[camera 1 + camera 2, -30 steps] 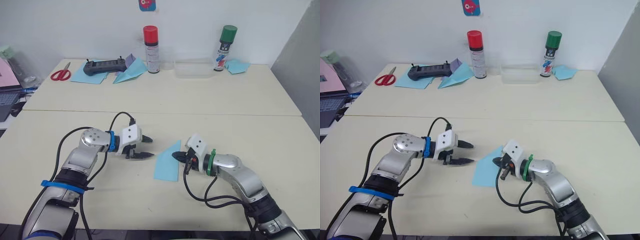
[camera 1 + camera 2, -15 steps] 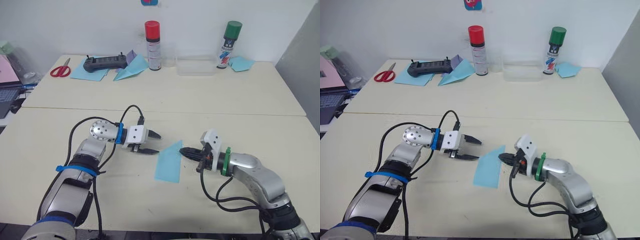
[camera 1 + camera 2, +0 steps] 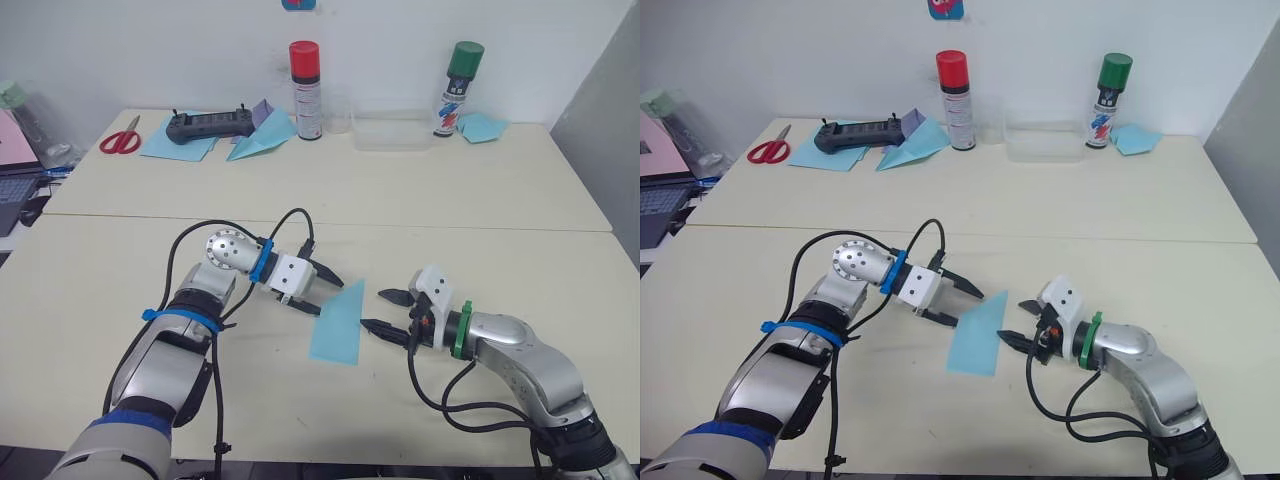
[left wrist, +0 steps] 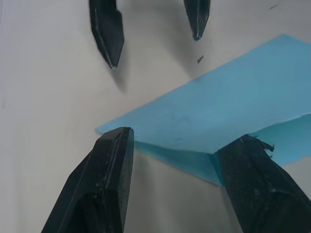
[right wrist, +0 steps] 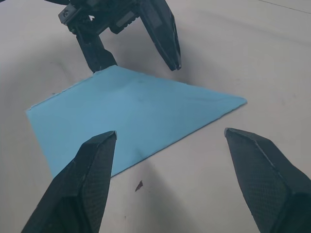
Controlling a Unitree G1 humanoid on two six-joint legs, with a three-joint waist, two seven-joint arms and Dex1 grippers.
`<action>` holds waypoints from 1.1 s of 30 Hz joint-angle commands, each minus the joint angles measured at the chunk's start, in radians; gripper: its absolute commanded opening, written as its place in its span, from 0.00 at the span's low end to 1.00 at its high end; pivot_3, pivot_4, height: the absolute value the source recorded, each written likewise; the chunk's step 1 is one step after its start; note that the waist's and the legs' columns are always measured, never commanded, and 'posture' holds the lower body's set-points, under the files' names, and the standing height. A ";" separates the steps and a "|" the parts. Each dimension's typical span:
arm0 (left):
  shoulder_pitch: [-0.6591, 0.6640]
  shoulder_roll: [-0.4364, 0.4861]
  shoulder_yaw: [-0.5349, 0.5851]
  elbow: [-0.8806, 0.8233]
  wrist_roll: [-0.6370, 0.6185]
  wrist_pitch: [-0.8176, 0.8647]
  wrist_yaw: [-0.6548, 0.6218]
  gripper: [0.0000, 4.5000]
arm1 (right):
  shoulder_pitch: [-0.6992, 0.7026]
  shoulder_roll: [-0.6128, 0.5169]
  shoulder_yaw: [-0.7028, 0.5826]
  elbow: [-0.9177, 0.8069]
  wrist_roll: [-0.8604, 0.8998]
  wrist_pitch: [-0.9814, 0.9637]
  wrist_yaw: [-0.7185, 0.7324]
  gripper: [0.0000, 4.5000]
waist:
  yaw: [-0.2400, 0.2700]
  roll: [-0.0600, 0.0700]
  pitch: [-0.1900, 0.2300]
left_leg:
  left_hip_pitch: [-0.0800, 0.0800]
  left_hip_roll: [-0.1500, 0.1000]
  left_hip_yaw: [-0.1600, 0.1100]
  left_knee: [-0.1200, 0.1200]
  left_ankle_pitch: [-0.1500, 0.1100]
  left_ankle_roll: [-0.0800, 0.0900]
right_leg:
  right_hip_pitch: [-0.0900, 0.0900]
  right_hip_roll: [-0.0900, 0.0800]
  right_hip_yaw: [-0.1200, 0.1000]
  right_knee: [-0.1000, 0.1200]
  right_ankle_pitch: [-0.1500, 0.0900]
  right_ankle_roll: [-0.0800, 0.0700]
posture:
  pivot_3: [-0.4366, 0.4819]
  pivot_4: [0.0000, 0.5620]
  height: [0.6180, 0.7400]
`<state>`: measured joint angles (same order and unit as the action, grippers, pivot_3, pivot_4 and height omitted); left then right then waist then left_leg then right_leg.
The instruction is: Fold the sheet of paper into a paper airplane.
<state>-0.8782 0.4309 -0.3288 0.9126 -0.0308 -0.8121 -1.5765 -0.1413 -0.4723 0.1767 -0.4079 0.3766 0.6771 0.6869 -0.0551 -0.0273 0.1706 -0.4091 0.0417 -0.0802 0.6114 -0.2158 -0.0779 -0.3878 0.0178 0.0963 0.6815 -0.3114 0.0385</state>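
One sheet of paper (image 3: 337, 324), already folded to a slanted point, lay flat on the near desk (image 3: 120, 280) between two tools. The left tool (image 3: 322, 290) stood partly open at its left edge; the right tool (image 3: 384, 311), spread wider, held nothing just beside the right edge. Folding looked well along; next, one tool probably needed to pin the sheet while the other lifted an edge.
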 commanded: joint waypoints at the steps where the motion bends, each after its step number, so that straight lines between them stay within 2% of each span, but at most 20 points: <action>1: -0.020 -0.016 -0.023 0.019 0.004 -0.089 -0.033 0.65 | 0.010 -0.001 -0.035 -0.046 0.013 -0.002 -0.023 0.84 | -0.001 0.000 0.000 | 0.000 0.000 0.000 0.000 0.000 0.000 | 0.000 0.000 0.000 0.000 0.000 0.000 | 0.48 0.27 1.00; 3: -0.030 -0.030 -0.030 0.039 0.010 -0.127 -0.032 0.65 | 0.019 0.000 -0.044 -0.056 0.014 -0.001 -0.038 0.84 | 0.000 0.000 0.000 | 0.000 0.000 0.000 0.000 0.000 0.000 | 0.000 0.000 0.000 0.000 0.000 0.000 | 0.48 0.27 1.00; 4: -0.038 -0.034 -0.033 0.052 0.022 -0.147 -0.023 0.56 | 0.025 0.001 -0.049 -0.061 0.013 0.000 -0.047 0.85 | 0.000 0.000 0.000 | 0.000 0.000 0.000 0.000 0.000 0.000 | 0.000 0.000 0.000 0.000 0.000 0.000 | 0.48 0.27 1.00; 6: -0.049 -0.040 -0.037 0.076 0.036 -0.177 -0.015 0.46 | 0.035 0.001 -0.054 -0.069 0.013 0.001 -0.058 0.85 | 0.001 -0.001 0.000 | 0.000 0.000 0.000 0.001 0.000 0.000 | 0.000 0.000 0.000 0.001 0.000 0.000 | 0.48 0.27 1.00; 12: -0.082 -0.056 -0.039 0.138 0.057 -0.242 0.004 0.01 | 0.071 0.004 -0.069 -0.102 0.013 0.002 -0.090 0.85 | 0.000 -0.001 0.000 | 0.000 0.000 0.000 0.001 0.000 0.000 | 0.000 0.000 0.000 0.001 0.000 0.000 | 0.48 0.27 1.00; 17: -0.078 -0.043 -0.036 0.126 0.052 -0.242 0.002 0.00 | 0.092 0.005 -0.082 -0.108 -0.008 -0.031 -0.118 0.85 | -0.001 -0.001 0.000 | 0.000 0.000 0.000 0.001 0.000 0.000 | 0.000 0.000 0.000 0.001 0.001 0.000 | 0.48 0.27 1.00; 22: -0.037 0.105 -0.022 -0.083 0.156 -0.055 0.115 0.00 | 0.082 0.001 -0.108 -0.109 -0.031 -0.094 -0.136 0.85 | -0.007 -0.001 0.001 | 0.000 0.000 -0.001 0.002 0.000 0.000 | 0.000 0.001 0.000 0.003 0.001 0.000 | 0.48 0.27 1.00; 26: 0.123 0.280 0.048 -0.522 0.135 0.317 0.136 0.00 | 0.081 -0.007 -0.068 -0.103 -0.080 -0.164 -0.121 0.85 | -0.016 0.000 0.002 | 0.001 0.002 -0.001 0.001 0.000 0.000 | 0.000 0.001 0.000 0.004 0.001 -0.001 | 0.48 0.27 1.00; 29: 0.288 0.391 0.098 -0.804 0.181 0.580 0.175 0.00 | 0.073 0.003 -0.021 -0.086 -0.104 -0.201 -0.103 0.85 | -0.017 0.001 0.003 | 0.001 0.003 -0.001 0.001 0.000 0.000 | -0.001 0.001 -0.001 0.007 0.001 -0.002 | 0.48 0.27 1.00; 33: 0.391 0.385 0.112 -0.996 0.269 0.844 0.307 0.00 | 0.046 0.014 0.010 -0.054 -0.120 -0.226 -0.091 0.85 | -0.001 0.001 0.005 | 0.004 0.002 -0.001 0.002 0.000 0.000 | 0.000 0.001 -0.001 0.011 -0.002 0.001 | 0.48 0.27 1.00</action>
<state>-0.4916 0.8247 -0.2363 -0.0090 0.2046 -0.0566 -1.3220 -0.0778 -0.4594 0.1886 -0.4534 0.2620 0.4836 0.5885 -0.0563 -0.0263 0.1758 -0.4049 0.0439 -0.0814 0.6140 -0.2153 -0.0781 -0.3873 0.0195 0.0958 0.6927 -0.3136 0.0393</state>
